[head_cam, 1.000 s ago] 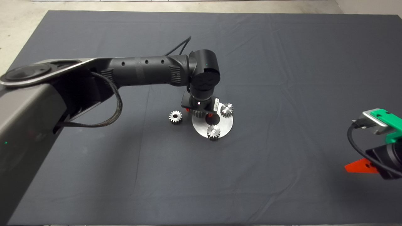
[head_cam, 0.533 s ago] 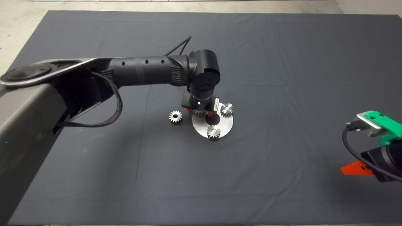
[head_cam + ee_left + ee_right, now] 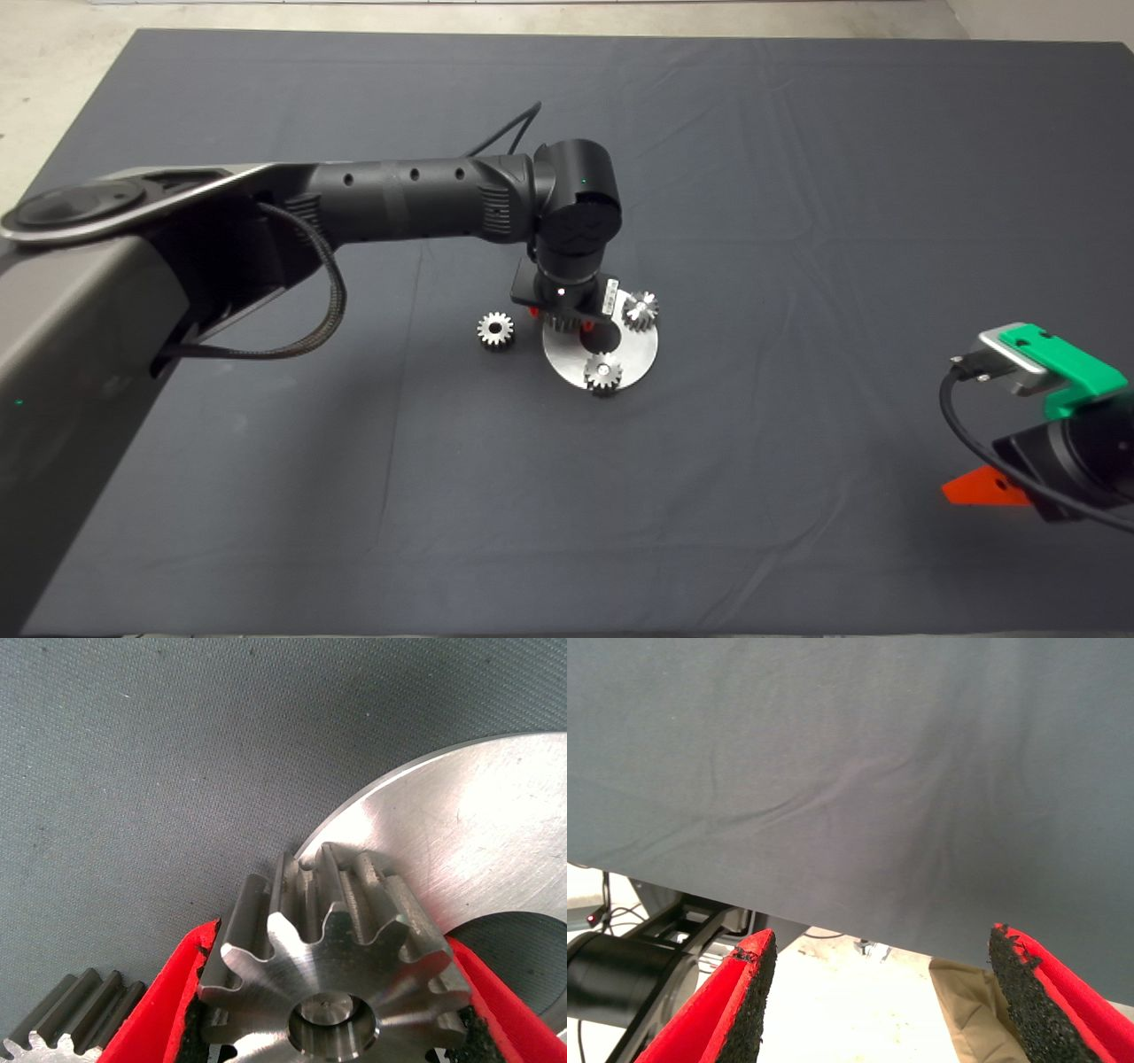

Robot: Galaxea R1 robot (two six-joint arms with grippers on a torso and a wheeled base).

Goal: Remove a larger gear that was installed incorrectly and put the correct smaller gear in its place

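Observation:
The larger gear (image 3: 332,948) sits at the edge of the round silver plate (image 3: 640,353), with a metal pin showing in its centre hole. My left gripper (image 3: 332,997) is shut on it, a red finger (image 3: 173,1001) pressed on each side. In the head view the left wrist hides most of this gear (image 3: 557,323). The smaller gear (image 3: 495,330) lies loose on the mat just left of the plate, and its teeth also show in the left wrist view (image 3: 75,1014). My right gripper (image 3: 877,992) is open and empty, low at the right edge (image 3: 983,487).
Two other small silver gears stand on the plate, one at its far right (image 3: 640,309) and one at its near edge (image 3: 603,372). The plate has a round hole (image 3: 600,337) in its middle. The dark mat (image 3: 797,221) is bare around them.
The right arm has moved left and down along the right edge of the head view. The left arm and the gears have not moved.

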